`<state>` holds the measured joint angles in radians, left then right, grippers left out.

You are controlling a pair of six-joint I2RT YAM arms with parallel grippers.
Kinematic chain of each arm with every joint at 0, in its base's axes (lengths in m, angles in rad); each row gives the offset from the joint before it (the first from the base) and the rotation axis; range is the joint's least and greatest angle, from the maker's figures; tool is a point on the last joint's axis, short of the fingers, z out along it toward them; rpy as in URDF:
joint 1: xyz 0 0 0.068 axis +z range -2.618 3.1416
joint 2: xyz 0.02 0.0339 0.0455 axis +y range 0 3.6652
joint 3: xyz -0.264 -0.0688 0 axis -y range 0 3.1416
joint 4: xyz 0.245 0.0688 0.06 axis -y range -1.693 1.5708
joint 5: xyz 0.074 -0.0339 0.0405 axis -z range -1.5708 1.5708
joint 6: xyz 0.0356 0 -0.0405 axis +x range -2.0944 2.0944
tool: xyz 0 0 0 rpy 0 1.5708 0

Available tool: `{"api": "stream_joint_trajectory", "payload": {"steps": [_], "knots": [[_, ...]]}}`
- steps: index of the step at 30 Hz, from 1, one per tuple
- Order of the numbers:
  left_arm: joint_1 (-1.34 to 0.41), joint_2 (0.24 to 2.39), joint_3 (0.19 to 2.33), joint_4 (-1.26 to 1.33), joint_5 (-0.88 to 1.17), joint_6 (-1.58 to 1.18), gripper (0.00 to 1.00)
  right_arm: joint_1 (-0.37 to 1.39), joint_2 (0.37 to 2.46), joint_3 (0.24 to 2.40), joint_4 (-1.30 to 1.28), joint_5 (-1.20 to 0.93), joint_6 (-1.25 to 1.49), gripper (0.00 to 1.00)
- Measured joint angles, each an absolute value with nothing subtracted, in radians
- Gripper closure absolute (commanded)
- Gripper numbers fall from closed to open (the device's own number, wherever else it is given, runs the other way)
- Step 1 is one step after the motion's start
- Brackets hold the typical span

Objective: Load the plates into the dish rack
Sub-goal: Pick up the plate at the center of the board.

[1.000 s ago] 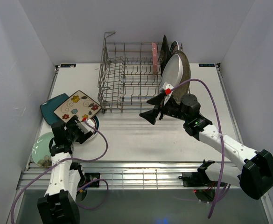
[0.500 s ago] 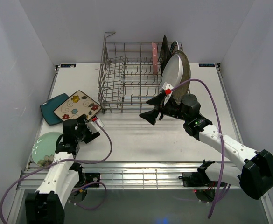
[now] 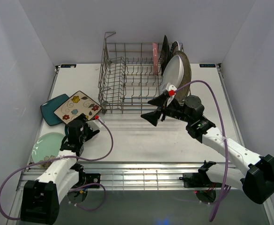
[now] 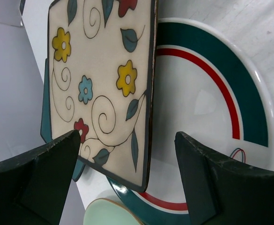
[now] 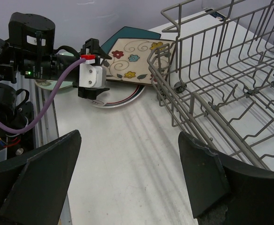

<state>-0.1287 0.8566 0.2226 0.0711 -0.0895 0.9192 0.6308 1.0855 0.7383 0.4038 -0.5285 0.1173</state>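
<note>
The dish rack stands in the upper centre of the top view, on the white table. At its right end several plates stand on edge among the tines. A large white oval plate is in front, with a speckled grey plate just behind it. A black plate and a pink plate stand further back.

The other plates lie at the left of the frame. A cream floral square plate rests partly on a teal square plate. In the left wrist view it also overlaps a teal-rimmed round plate. A pale green plate lies at the lower left, near the table's front edge.

The left gripper sits low at the cream plate's lower right corner, jaws spread wide and holding nothing. In its wrist view that plate's dark edge runs up between the two fingers, which are clear of it.

The right gripper hangs over the table just in front of the rack, below the white oval plate. Its jaws are wide apart and empty
</note>
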Motion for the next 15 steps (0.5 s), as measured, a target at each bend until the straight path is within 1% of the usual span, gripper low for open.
{"api": "stream_joint_trajectory", "payload": {"steps": [8,15], "knots": [[-0.133,0.891,0.191,0.17,-0.133,0.927,0.09,0.631,1.086,0.738,0.405,-0.529,0.117,0.1],[-0.133,0.964,0.141,0.282,-0.16,0.945,0.09,0.631,1.086,0.738,0.407,-0.531,0.117,0.1]]}}
